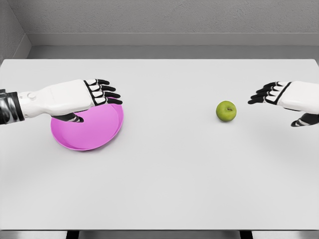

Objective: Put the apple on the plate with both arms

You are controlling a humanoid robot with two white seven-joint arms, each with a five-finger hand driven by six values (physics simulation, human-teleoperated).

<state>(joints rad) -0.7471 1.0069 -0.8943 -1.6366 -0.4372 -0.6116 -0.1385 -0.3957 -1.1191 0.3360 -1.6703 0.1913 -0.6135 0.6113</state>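
Item, nearest me: bare worktop (164, 189), white, nothing on its front half. Item: pink plate (94, 132), lying flat toward the left side, its upper left part covered by my left hand (82, 97), which hovers over or rests on the rim; I cannot tell which. Its fingers (107, 89) are loosely extended and grasp nothing, thumb tucked below toward the plate. Item: green apple (226, 111), upright with stem up, alone on the worktop right of centre, well apart from the plate. Item: right hand (289, 99), just beside the apple on its right but not touching, fingers released and pointing at the fruit, thumb hanging below. Risks, as I judge them: the apple is round and free, so a sideways touch from those extended fingers could roll it away toward the middle or the far edge before I close on it. The left hand may nudge or tip the shallow plate. The long carry between the two invites a drop at any handover.
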